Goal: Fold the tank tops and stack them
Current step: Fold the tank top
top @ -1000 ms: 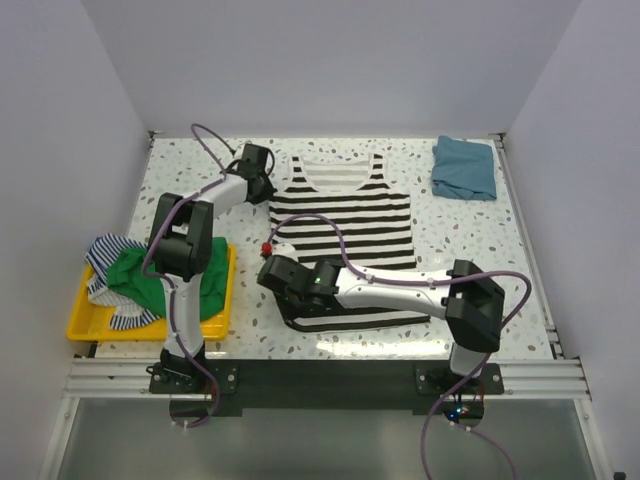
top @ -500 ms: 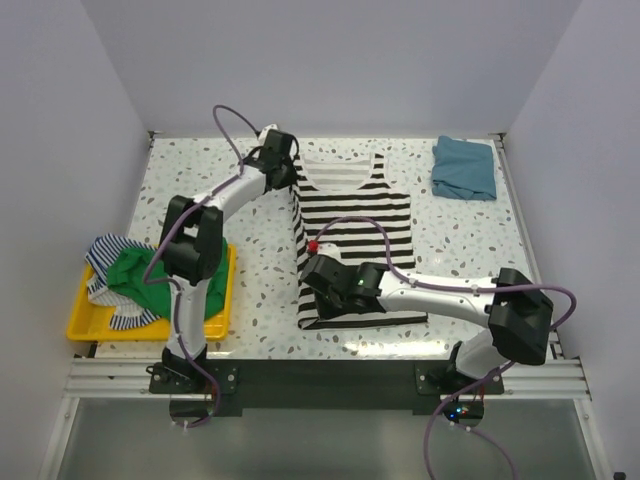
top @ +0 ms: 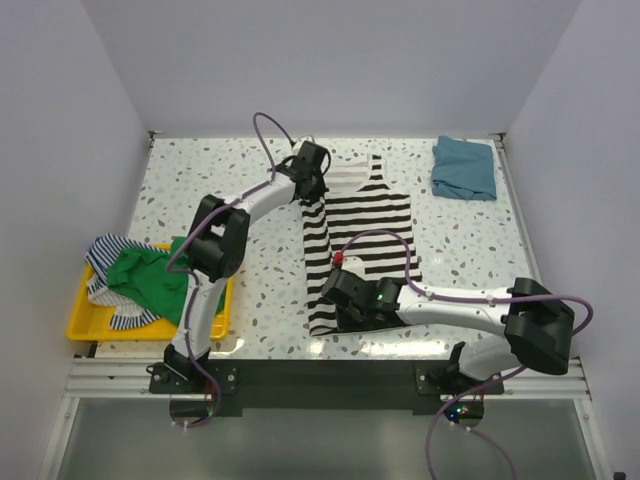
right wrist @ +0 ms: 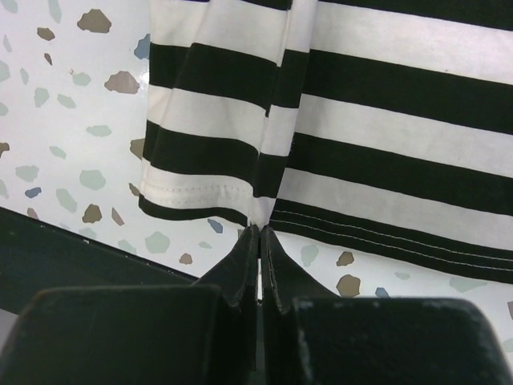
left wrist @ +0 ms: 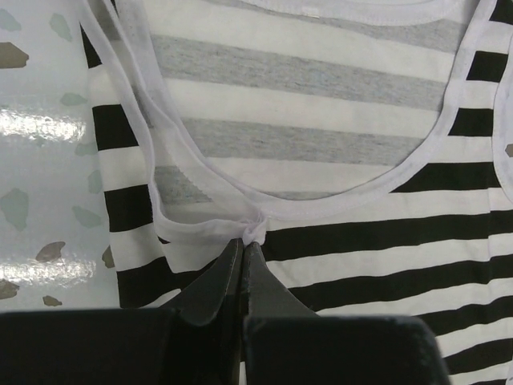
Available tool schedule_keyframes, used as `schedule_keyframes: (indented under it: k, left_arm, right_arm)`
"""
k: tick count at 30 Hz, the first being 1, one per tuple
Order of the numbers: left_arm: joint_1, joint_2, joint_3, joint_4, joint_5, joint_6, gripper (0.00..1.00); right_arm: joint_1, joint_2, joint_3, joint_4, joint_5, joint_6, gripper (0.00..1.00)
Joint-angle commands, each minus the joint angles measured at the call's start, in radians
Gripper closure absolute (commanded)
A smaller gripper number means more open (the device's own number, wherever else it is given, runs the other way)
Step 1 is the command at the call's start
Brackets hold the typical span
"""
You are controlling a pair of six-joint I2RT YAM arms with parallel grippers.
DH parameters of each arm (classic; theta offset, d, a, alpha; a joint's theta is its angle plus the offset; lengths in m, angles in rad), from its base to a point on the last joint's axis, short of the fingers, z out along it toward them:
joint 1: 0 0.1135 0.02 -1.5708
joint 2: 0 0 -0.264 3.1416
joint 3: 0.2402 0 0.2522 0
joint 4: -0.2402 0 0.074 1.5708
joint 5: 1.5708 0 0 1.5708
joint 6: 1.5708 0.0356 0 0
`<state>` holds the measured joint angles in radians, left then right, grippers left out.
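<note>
The black-and-white striped tank top lies mid-table with its left side lifted and folded rightward. My left gripper is shut on its white-edged left shoulder strap beside the scooped neck; in the left wrist view the gripper pinches that bunched cloth. My right gripper is shut on the bottom hem, and in the right wrist view its tips clamp the hem's fold just above the table. A folded teal-blue tank top rests at the far right.
A yellow tray at the near left holds a green top and a thin blue-striped top in a heap. White walls close in the speckled table. The table's dark near edge runs just below the hem.
Both grippers have swept right, each with its hold on the striped top's left edge. That edge now lies over the top's middle, so the top looks narrower.
</note>
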<state>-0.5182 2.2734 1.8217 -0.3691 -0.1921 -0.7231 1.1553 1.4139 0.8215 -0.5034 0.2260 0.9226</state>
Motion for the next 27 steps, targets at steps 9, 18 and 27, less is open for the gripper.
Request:
schedule_keyframes:
  k: [9, 18, 27]
  left_arm:
    - [-0.039, 0.017, 0.087, 0.004, -0.023, -0.012, 1.0]
    - [-0.048, 0.028, 0.082, 0.019, 0.005, -0.001, 1.0]
    - [-0.059, 0.02, 0.048, 0.068, 0.036, 0.008, 1.0]
  right_arm:
    - [0.0, -0.069, -0.091, 0.066, 0.07, 0.091, 1.0]
    - [0.001, -0.147, -0.192, 0.115, 0.09, 0.153, 1.0]
    - [0.024, -0.162, -0.239, 0.14, 0.116, 0.199, 1.0]
